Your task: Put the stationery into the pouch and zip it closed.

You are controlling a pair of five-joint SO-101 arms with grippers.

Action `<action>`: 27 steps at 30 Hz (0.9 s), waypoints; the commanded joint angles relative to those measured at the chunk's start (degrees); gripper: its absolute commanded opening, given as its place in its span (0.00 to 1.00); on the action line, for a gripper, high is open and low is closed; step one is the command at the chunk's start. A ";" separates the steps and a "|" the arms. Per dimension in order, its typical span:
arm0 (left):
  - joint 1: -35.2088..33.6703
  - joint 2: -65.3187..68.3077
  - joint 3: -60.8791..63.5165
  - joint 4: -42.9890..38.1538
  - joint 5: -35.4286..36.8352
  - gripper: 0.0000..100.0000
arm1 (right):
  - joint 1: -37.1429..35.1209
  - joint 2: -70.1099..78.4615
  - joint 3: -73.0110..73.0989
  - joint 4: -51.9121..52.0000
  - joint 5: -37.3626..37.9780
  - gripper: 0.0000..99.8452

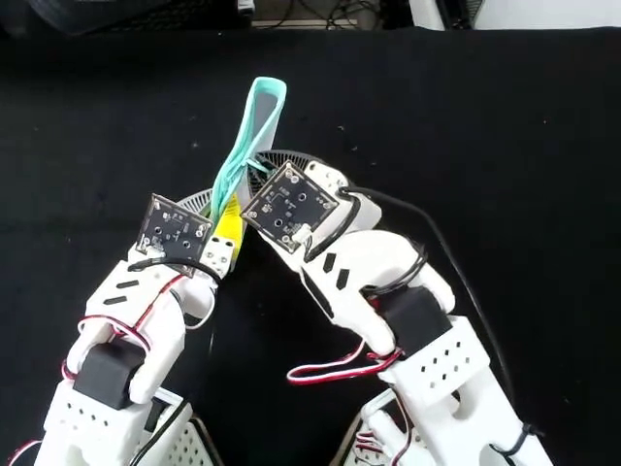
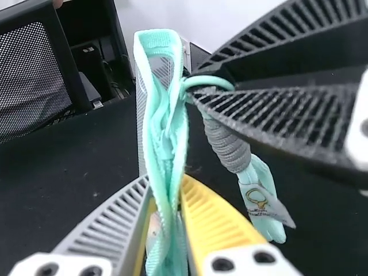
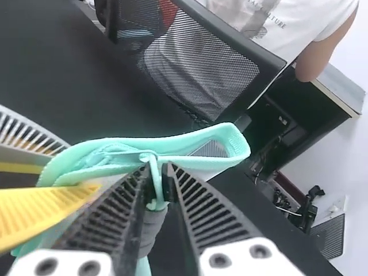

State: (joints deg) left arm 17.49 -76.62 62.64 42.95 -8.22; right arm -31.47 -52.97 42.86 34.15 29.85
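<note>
Left gripper [image 2: 165, 192] clamped on mint pouch [image 2: 161, 86], right gripper [image 3: 158, 172] pinched on zipper cord [image 2: 227, 146], tag [image 2: 261, 202] dangling in left wrist view.

The word "CULTURE" could be read on a person's white T-shirt. The one printed mark on the pouch was a small gold looped emblem on a mint-green fabric tag [image 2: 261, 207]. The tag hung from the grey-wrapped zip pull cord [image 2: 227, 146] of the mint-green fabric pouch [image 2: 164, 172]. Any lettering on it was too small to make out.

The slim mint-green pouch [image 1: 250, 136] is held upright on its edge, nearly flat.
</note>
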 commanded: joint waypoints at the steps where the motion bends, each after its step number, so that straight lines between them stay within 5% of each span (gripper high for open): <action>1: -0.31 0.35 0.66 0.00 -0.35 0.03 | 3.08 0.13 -1.10 -2.02 0.70 0.01; 12: -0.13 0.35 1.19 0.00 -0.35 0.03 | 5.01 1.89 -6.73 -3.69 0.70 0.01; 27: -0.04 0.35 1.19 0.00 -0.35 0.03 | 12.31 23.78 -25.36 -3.69 0.26 0.01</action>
State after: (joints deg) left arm 17.41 -76.53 62.81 42.59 -8.31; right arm -25.93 -31.08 23.43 32.31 30.02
